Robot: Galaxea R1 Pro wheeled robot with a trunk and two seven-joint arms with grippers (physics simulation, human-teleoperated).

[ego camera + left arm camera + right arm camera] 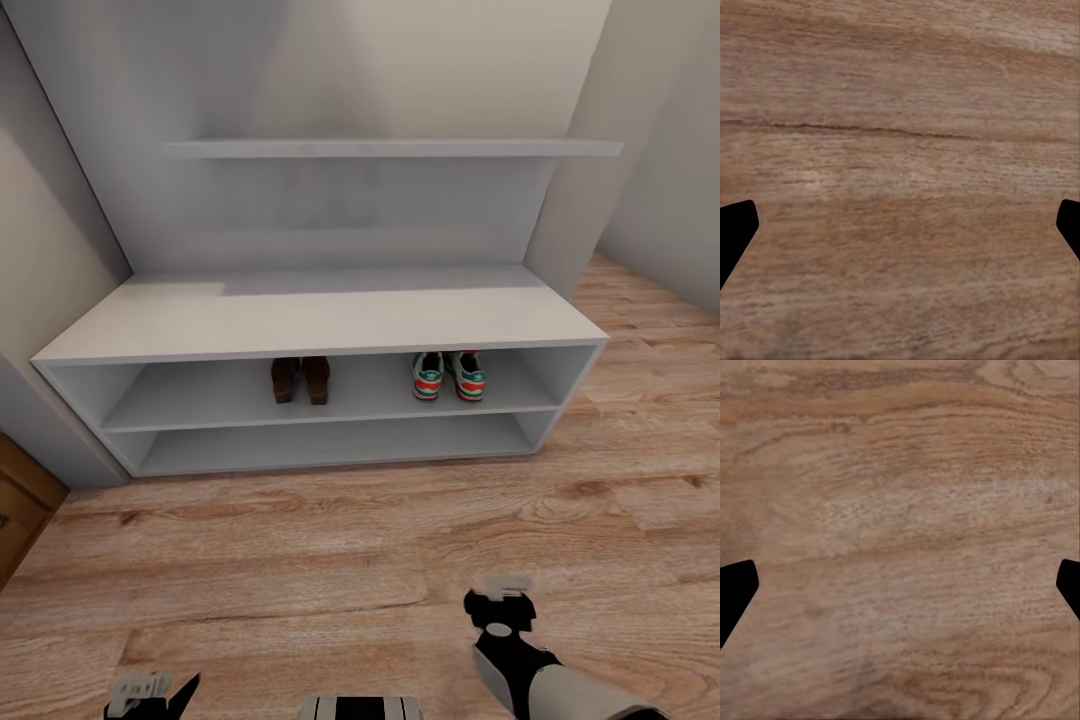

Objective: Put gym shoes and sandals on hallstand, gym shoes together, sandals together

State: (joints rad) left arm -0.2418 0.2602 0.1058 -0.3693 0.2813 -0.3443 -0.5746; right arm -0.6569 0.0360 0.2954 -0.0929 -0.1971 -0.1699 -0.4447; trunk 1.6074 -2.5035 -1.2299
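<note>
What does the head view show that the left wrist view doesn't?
Head view alone: the hallstand with the two sandals side by side on its upper shelf row and the two gym shoes side by side further right, plus the right gripper over the floor. Left wrist view alone: the left gripper's dark fingers spread wide, nothing between them. Both: the wood-plank corridor floor.

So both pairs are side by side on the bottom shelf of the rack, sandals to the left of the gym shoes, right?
Not quite. The head view shows the sandals and the gym shoes on the upper of the two open shelf rows of the hallstand, not the bottom one. The rest holds: each pair sits side by side, sandals to the left of the gym shoes.
</note>
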